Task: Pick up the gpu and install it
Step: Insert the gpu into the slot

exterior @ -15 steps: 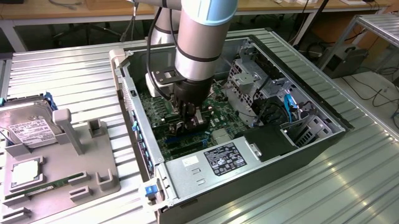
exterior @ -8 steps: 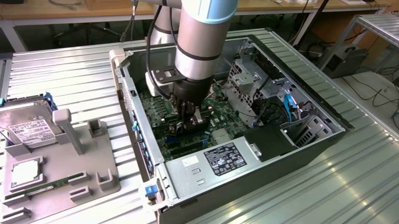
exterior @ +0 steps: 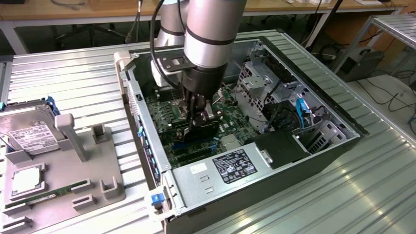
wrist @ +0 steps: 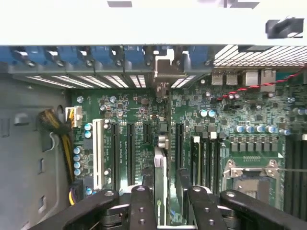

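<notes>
Ribbed metal tabletop runs under everything I can see, with an open computer case lying on its side in the middle of it. Inside that case I find the gpu, a thin black card standing on edge over the green motherboard, near the row of rear expansion slots. In the wrist view I see the gpu edge-on, a narrow pale strip running down into a slot between the long black connectors, its end bracket lined up with the slot openings at the case's back wall.

My gripper is down inside the case right at the card. From the wrist view, the gripper has one finger on each side of the card's edge; the fingers look to stand slightly off it rather than pinching it, so I read the jaws as parted around the card.

Beside the card, the empty processor socket sits on the motherboard. A silver power supply with a label fills the case's near end. On the exterior view's left, a grey parts tray holds a hard drive and a green memory stick.
</notes>
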You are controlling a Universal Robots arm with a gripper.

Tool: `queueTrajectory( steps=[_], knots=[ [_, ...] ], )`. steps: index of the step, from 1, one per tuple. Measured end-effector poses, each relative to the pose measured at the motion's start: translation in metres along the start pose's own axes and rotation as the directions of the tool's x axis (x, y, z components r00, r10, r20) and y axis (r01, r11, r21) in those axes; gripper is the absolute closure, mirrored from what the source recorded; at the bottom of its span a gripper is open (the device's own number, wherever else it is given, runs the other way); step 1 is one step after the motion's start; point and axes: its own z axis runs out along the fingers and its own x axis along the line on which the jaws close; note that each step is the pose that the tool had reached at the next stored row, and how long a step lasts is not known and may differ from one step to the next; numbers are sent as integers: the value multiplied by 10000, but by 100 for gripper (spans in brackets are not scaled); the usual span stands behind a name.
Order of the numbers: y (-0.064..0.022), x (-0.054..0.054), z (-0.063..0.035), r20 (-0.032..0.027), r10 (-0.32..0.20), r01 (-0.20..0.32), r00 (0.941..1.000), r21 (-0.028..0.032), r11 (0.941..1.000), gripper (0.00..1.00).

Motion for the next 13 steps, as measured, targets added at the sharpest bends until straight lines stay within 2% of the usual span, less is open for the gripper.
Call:
queueTrajectory(
  steps=[1,2,4,13],
  knots=[
    [1,-1,-2,0,-1,1,10000,-1,10000,75],
    [3,-3,-2,1,-1,1,10000,0,10000,75],
    [9,-5,-2,-2,0,0,10000,-1,10000,87],
    [40,-69,87,-1,0,0,10000,23,10000,89]
  ],
)
